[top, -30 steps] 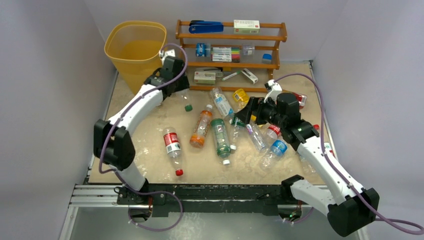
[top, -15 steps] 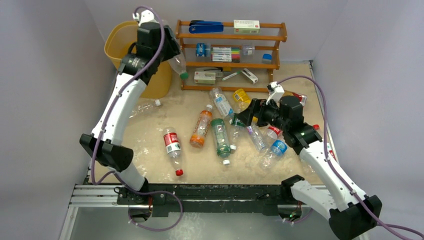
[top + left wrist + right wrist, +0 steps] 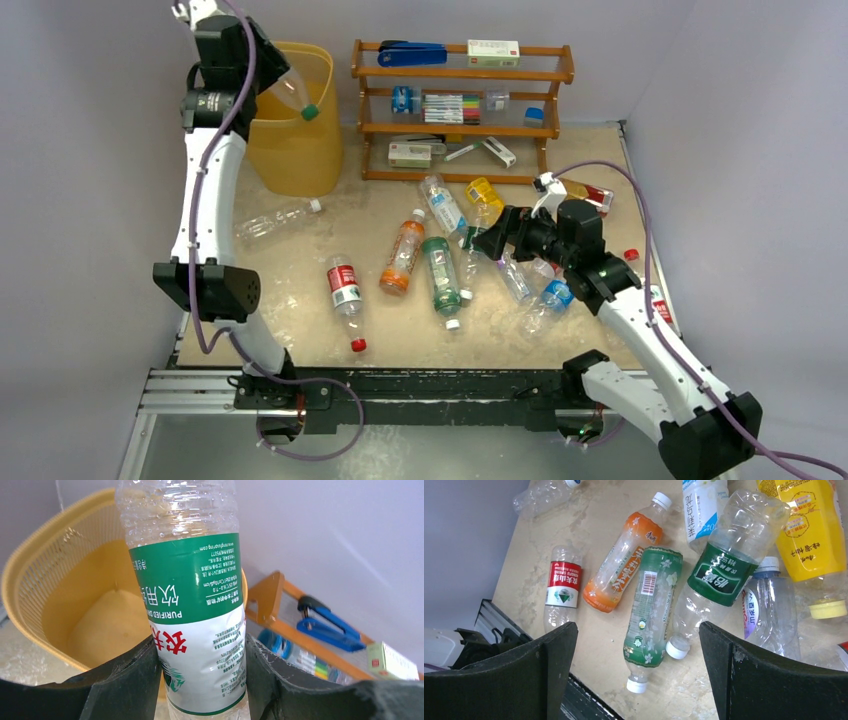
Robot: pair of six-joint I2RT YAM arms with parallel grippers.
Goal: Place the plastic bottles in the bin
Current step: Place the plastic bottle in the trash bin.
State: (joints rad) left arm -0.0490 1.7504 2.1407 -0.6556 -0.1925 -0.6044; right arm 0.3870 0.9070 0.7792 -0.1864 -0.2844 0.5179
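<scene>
Left claw point(image 3: 205, 680) is pinching a clear bottle point(image 3: 185, 580) low on its green-and-white label, one finger on each side. The bottle's far end reaches out ahead of the claw. The bin point(image 3: 30, 560) lies below and ahead of this claw, its mouth open beneath the bottle. From the top view the claw point(image 3: 268, 75) is high above the bin's point(image 3: 300, 150) near-left rim, and the bottle's green cap point(image 3: 310, 112) hangs beyond it, close to the near-right rim.

That is the main risk. If the bottle is let go tilted like this, the cap end may strike the rim and tip out toward the shelf rack point(image 3: 460, 100) just past the bin. The thin, slick wall could also slide in the grip before the bottle is well inside.

Right claw point(image 3: 639, 630) is spread wide and holds nothing. It hovers over a tight cluster on the table point(image 3: 724, 690). Directly under it are a green floral bottle point(image 3: 651, 610) and a green-labelled clear bottle point(image 3: 719, 575), which lie touching. An orange bottle point(image 3: 624, 565) lies just to the left of them. If the claw comes down here, it may catch two bottles at once. A finger may also land on a rounded side and send that bottle rolling out of reach.
</scene>
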